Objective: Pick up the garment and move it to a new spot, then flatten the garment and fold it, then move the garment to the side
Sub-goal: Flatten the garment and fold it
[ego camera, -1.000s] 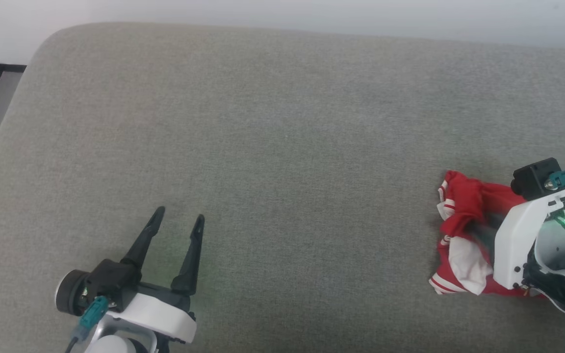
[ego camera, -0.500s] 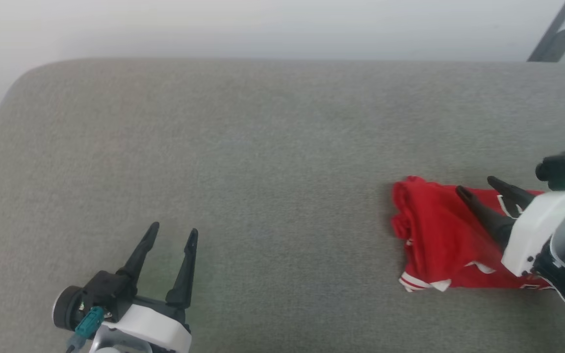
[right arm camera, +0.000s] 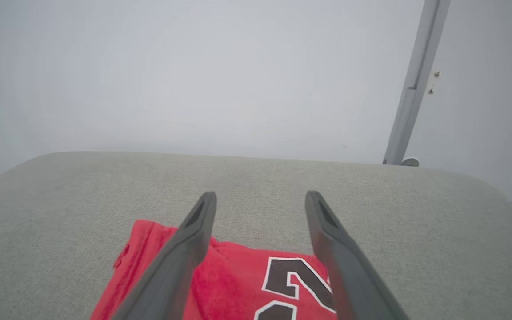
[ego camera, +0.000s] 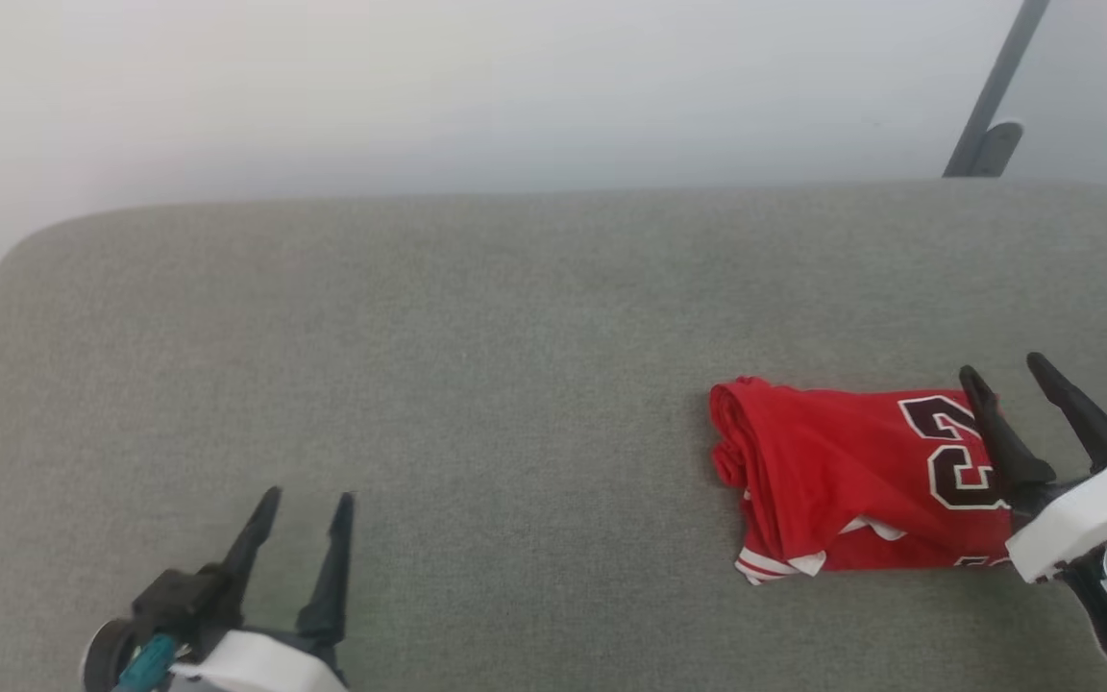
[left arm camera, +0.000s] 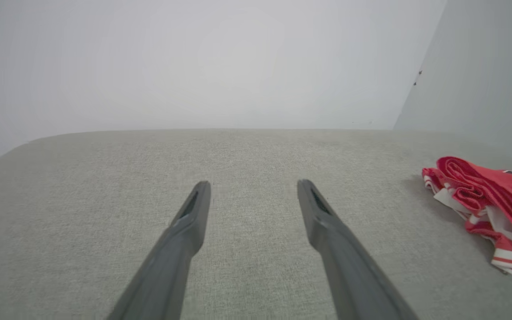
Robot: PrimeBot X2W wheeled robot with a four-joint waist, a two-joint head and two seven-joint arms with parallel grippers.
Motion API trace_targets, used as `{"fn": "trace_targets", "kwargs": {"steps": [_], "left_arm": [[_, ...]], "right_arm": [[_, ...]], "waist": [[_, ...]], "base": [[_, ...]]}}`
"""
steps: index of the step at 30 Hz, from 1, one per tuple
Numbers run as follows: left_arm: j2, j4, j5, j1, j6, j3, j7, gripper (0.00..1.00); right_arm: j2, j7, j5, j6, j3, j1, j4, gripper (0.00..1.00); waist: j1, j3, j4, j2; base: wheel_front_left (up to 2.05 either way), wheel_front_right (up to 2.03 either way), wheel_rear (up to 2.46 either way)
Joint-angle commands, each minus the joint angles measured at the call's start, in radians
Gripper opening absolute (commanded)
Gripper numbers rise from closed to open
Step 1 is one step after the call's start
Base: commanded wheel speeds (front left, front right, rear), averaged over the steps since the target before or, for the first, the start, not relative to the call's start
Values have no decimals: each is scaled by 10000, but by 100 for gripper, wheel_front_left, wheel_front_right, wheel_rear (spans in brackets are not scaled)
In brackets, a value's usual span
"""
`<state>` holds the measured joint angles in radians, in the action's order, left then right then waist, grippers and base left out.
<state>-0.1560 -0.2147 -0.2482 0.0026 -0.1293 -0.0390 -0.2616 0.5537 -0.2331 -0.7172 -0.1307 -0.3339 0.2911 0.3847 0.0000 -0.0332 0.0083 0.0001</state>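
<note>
Two dark-fingered pincers hang over a grey fabric-covered worktop [ego camera: 515, 336], both with their jaws spread wide and nothing between them. The garment [ego camera: 832, 471], a red jersey, lies folded into a rough rectangle on the right part of the worktop. Its left end is bunched into a thick roll, and white-and-red striped trim [ego camera: 765, 565] peeks out at the near left corner. A black, white-outlined number print [ego camera: 952, 461] faces up near the jersey's right end.

The right pincer [ego camera: 1000, 365] sits at that right end. In the head view its nearer finger crosses the fabric just beside the print, though contact with the cloth cannot be made out. From the right wrist, the right pincer [right arm camera: 260, 194] frames the jersey [right arm camera: 234, 284] and the number [right arm camera: 291, 275] below its fingers, with a grey metal post [right arm camera: 414, 80] standing against the pale wall [right arm camera: 149, 80] behind.

The left pincer [ego camera: 308, 496] hangs over bare fabric at the near left, well apart from the jersey. In the left wrist view the left pincer [left arm camera: 254, 184] points across the worktop, and the garment [left arm camera: 491, 195] lies far off to the right, its rolled layers stacked.
</note>
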Motion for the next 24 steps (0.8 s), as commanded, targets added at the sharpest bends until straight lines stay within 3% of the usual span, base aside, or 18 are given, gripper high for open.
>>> {"fn": "trace_targets", "kwargs": {"steps": [1,11,24], "left_arm": [[-57,65,-61,176,-11,102,-42,100],[-99,741,131,1029,-11,584,-42,100],[279,2195,631,2349,-11,1168,-42,100]], "right_arm": [[-160,-157,89,2,147,-153,9,100],[-1347,-322,1857,4,2195,-1508,-1121,100],[-2294,-315,2315,2,3577,-3629,-2796,100]], "waist": [[0,176,-97,-1],[0,490,-87,-1],[0,493,347,-1]], "base": [[0,0,0],[0,0,0],[0,0,0]]}}
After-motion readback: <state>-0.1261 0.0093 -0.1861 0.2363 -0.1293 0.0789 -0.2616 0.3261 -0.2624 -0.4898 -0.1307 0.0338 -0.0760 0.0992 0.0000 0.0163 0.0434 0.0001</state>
